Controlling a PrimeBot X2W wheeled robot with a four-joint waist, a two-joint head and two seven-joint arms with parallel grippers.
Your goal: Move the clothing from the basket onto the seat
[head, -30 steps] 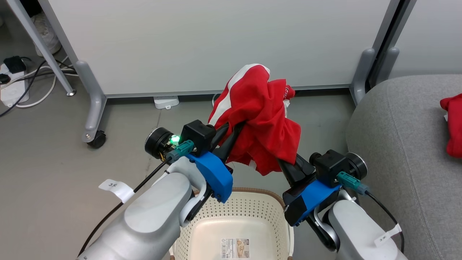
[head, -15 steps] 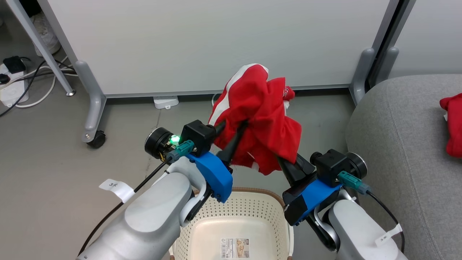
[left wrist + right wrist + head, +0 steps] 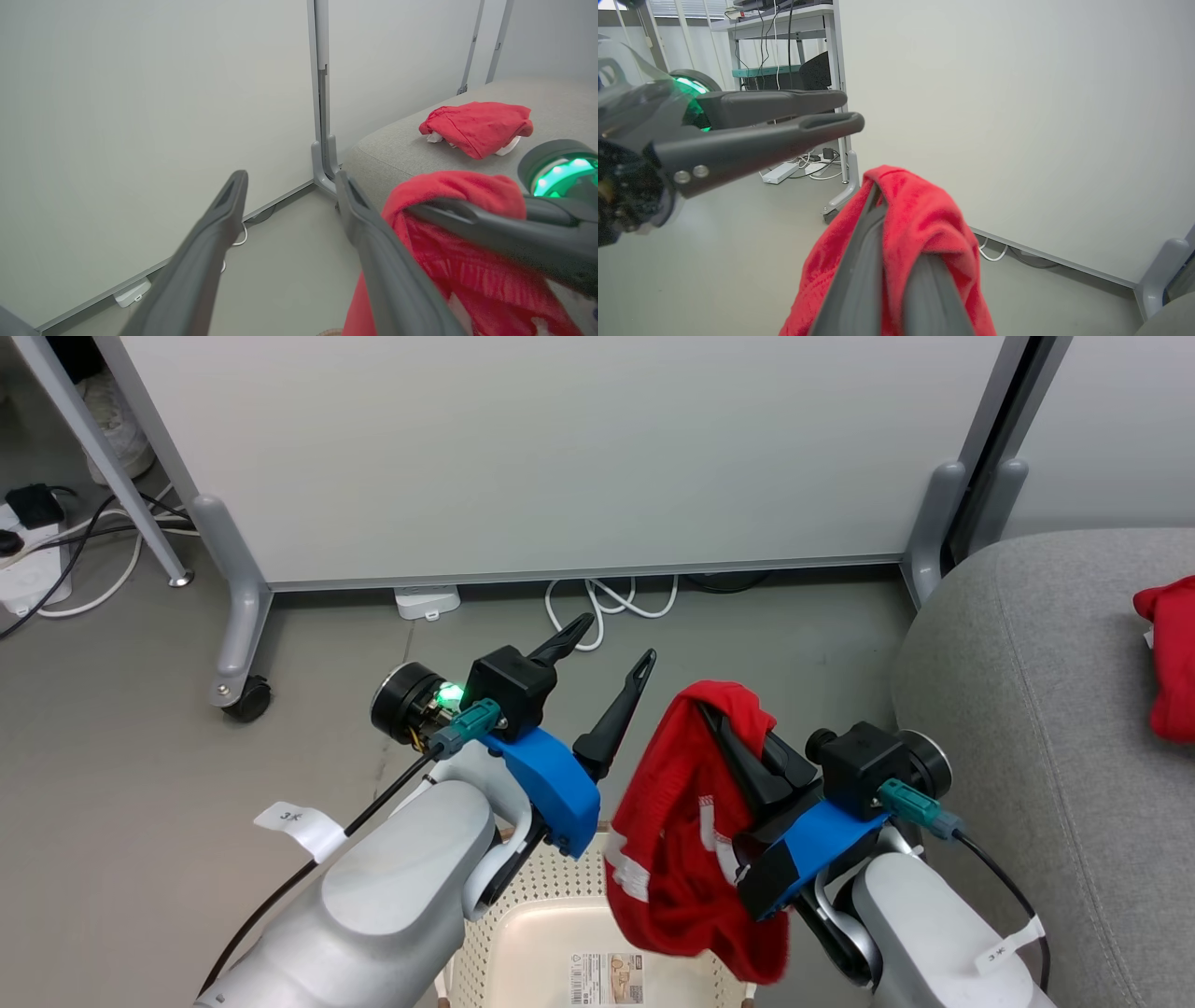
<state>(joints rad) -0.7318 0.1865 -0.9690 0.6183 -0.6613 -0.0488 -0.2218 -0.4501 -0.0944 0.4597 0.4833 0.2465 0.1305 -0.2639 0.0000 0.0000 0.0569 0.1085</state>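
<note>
A bright red garment with white trim, one piece of the clothing [image 3: 686, 840], hangs over the right side of the cream basket [image 3: 560, 877]. My right gripper [image 3: 719, 714] is shut on its top fold. In the right wrist view the cloth [image 3: 920, 219] drapes over both dark fingers [image 3: 859, 270]. To its left, my left gripper [image 3: 613, 642] stands open with nothing between its fingers; its own view shows them spread [image 3: 289, 182] beside the hanging cloth [image 3: 444, 261]. Another red garment [image 3: 1167, 653] lies on the grey seat [image 3: 1027, 709] at the right.
A white partition panel [image 3: 560, 448] on grey feet, one with a caster [image 3: 247, 695], stands ahead. White cable loops [image 3: 607, 602] lie at its base. A power strip and cords [image 3: 37, 569] sit at the far left by a desk leg.
My left gripper has opened and let go of the garment. The cloth, held high by both grippers before, has dropped and now hangs from the right gripper alone.
</note>
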